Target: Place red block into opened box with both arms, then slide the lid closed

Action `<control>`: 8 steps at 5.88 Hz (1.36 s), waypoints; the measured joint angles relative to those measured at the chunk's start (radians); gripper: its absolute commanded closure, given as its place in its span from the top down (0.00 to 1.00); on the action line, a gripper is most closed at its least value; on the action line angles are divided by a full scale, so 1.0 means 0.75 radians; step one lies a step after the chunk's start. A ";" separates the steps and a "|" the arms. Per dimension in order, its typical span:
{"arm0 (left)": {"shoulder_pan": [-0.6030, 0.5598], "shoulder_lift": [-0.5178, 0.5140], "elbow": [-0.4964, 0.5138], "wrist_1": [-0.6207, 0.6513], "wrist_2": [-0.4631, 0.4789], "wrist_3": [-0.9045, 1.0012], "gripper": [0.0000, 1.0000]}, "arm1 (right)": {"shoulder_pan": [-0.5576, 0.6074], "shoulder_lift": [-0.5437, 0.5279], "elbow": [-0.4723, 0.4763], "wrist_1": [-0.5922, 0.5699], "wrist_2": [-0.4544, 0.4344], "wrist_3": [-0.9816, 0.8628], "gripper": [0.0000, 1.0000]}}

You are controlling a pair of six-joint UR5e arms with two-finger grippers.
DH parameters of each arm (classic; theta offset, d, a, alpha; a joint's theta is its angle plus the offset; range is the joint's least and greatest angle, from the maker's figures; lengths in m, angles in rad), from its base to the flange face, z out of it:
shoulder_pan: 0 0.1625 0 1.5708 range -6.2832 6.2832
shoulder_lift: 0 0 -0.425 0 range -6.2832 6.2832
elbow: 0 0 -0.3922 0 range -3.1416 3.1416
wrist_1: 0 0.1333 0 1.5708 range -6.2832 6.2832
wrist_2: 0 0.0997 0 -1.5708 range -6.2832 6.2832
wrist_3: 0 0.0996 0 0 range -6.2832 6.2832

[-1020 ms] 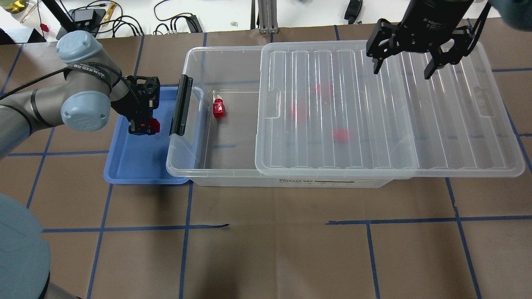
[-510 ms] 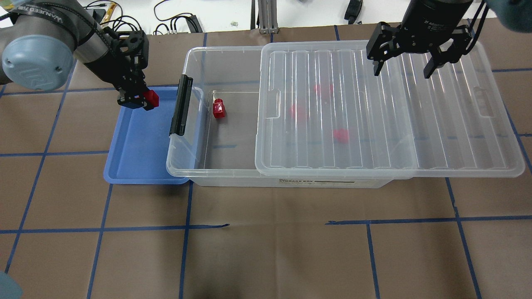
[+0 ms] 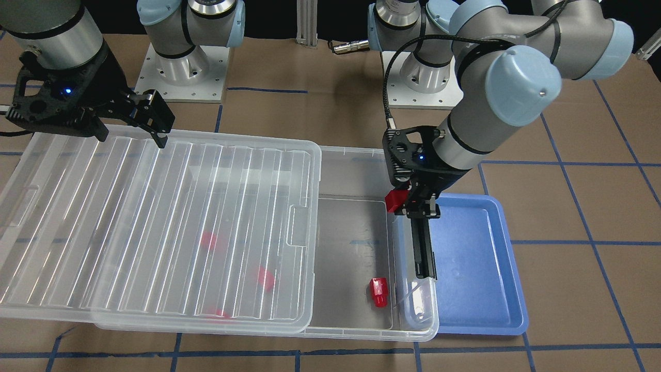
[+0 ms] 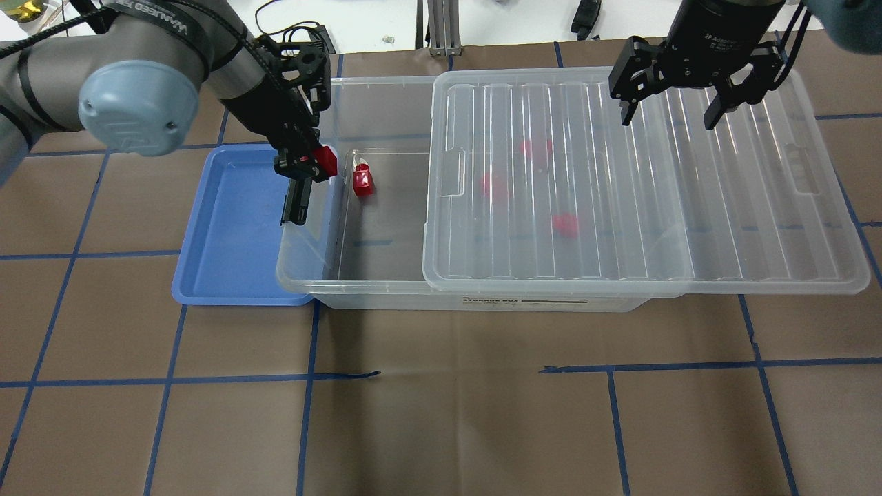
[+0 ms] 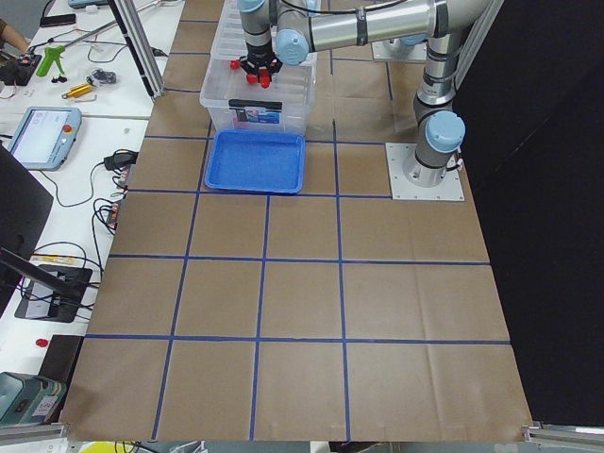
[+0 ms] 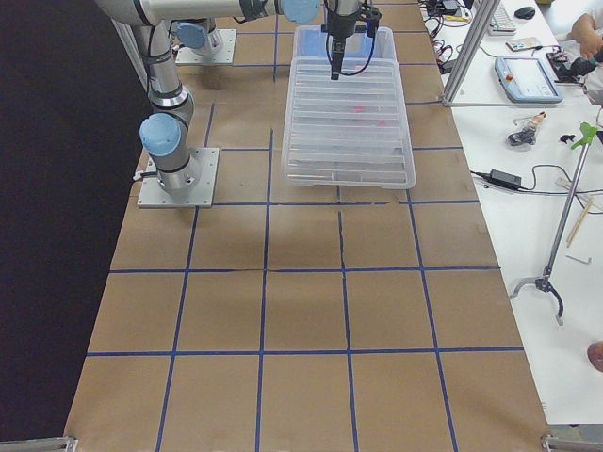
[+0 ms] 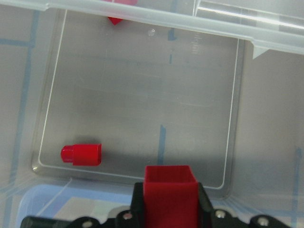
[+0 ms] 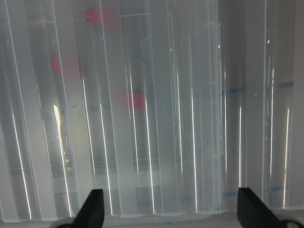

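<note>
Block (image 4: 323, 160) in left hand (image 4: 304, 167) juts toward box (image 4: 358, 287).

The only way down into the box (image 4: 375, 81) is the uncovered strip at its latch end. The lid (image 4: 620, 186) roofs the rest and juts out past the box's other short end. In that strip one loose red block (image 4: 362, 180) lies by the box's wall farthest from the robot, with bare floor around it. The latch bar (image 4: 295, 207) runs along the box's short rim, and the left gripper (image 4: 306, 165), clamped on the red block (image 4: 324, 160), hangs above it. The blue tray (image 4: 234, 227) butts against that end. The right gripper (image 4: 667, 114), fingers spread, hangs over the lid.
</note>
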 measured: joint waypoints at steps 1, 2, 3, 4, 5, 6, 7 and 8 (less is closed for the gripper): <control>-0.035 -0.042 -0.053 0.100 -0.001 -0.020 0.06 | 0.000 0.000 0.000 0.000 -0.003 0.002 1.00; -0.048 -0.095 -0.117 0.210 0.001 -0.028 0.11 | 0.000 0.000 -0.001 0.001 -0.008 0.004 1.00; -0.054 -0.166 -0.159 0.292 0.003 -0.028 0.12 | 0.000 0.000 -0.001 0.001 -0.009 0.005 1.00; -0.056 -0.240 -0.173 0.358 0.004 -0.028 0.18 | 0.000 -0.001 -0.001 0.001 -0.009 0.007 1.00; -0.062 -0.286 -0.177 0.399 0.006 -0.028 0.27 | 0.000 -0.001 0.000 0.001 -0.010 0.013 1.00; -0.071 -0.308 -0.178 0.414 0.008 -0.028 0.66 | 0.000 -0.002 0.000 0.001 -0.010 0.017 1.00; -0.079 -0.320 -0.179 0.424 0.011 -0.025 0.88 | 0.000 -0.002 0.001 -0.001 -0.010 0.019 1.00; -0.084 -0.323 -0.179 0.432 0.015 -0.022 0.93 | 0.000 -0.002 0.001 -0.001 -0.010 0.021 1.00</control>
